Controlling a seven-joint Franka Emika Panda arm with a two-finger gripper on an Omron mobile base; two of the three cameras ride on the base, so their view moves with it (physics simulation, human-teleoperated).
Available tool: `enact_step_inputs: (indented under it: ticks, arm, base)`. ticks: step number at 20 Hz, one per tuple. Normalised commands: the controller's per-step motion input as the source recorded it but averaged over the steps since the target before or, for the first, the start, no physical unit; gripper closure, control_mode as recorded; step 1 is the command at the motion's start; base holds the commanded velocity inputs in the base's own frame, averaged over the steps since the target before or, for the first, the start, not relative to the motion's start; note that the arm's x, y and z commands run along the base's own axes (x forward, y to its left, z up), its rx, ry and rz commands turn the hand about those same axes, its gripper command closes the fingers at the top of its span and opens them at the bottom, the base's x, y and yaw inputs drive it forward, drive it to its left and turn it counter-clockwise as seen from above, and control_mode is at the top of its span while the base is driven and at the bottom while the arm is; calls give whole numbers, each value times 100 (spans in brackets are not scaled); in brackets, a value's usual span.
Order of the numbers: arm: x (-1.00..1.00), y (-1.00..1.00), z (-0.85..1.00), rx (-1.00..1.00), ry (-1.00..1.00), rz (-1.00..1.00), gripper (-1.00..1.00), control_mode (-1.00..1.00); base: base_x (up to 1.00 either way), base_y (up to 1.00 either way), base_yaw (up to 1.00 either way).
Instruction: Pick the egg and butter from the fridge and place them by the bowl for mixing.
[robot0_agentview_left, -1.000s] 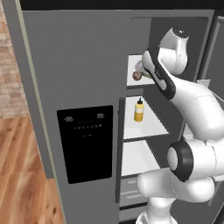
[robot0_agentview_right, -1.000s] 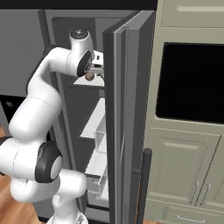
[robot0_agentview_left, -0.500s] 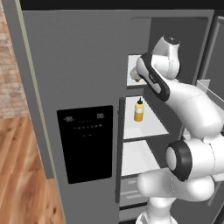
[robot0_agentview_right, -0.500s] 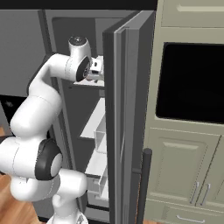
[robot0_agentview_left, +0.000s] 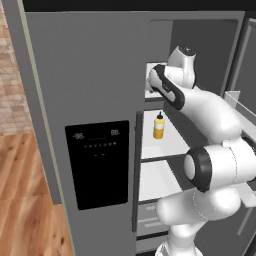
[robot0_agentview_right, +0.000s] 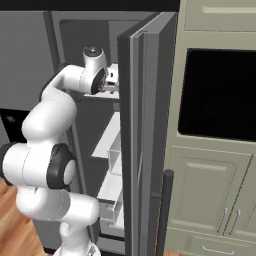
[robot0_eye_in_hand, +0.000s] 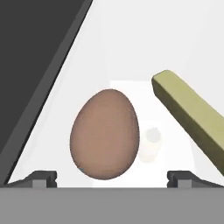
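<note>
The brownish-pink egg (robot0_eye_in_hand: 105, 133) rests on a white shelf of the fridge (robot0_agentview_left: 90, 75), right in front of my hand. My gripper (robot0_eye_in_hand: 112, 177) is open, and its two dark fingertips (robot0_eye_in_hand: 43, 177) stand on either side of the egg without touching it. The pale yellow-green butter (robot0_eye_in_hand: 192, 116) lies slanted just right of the egg in the hand view. Seen from the base, my hand (robot0_agentview_left: 150, 82) reaches into the upper shelf and hides both items. The bowl is out of view.
A yellow bottle (robot0_agentview_left: 158, 125) with a dark cap stands on the shelf below my hand. The open fridge door (robot0_agentview_right: 145, 125) stands close on the arm's right, with door bins (robot0_agentview_right: 116, 160). Beyond it are a wall oven (robot0_agentview_right: 220, 95) and cream cabinets.
The arm has pushed the hand further into the upper shelf, toward the egg. The jaws have stayed open.
</note>
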Motion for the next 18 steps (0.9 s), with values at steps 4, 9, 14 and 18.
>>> enact_step_inputs:
  ticks: [4, 9, 14, 18]
  arm:
    - [51, 0, 2, 5, 2, 0, -100, -100]
    - [43, 0, 1, 5, 4, 0, -100, -100]
    - [25, 1, -7, 3, 2, 0, -100, -100]
    - [-1, 11, -40, 0, 13, 0, 100, -100]
  base:
    - [0, 0, 0]
    - [0, 0, 0]
    - [0, 0, 0]
    - [0, 0, 0]
